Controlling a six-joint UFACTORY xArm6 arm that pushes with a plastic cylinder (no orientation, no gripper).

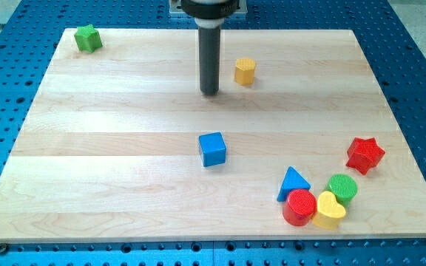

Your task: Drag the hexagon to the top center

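The yellow hexagon [245, 71] sits on the tabletop [124, 133] near the top centre, slightly toward the view's right. My tip [210, 93] is just beside it, at about its eight o'clock, not touching. I carry no fingers, only a bare rod, so nothing grips. To finish well, I should circle to its three o'clock side and nudge it gently toward nine o'clock.

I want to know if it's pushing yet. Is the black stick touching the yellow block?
Apart. The camera view shows bare wood between my tip and the yellow hexagon.
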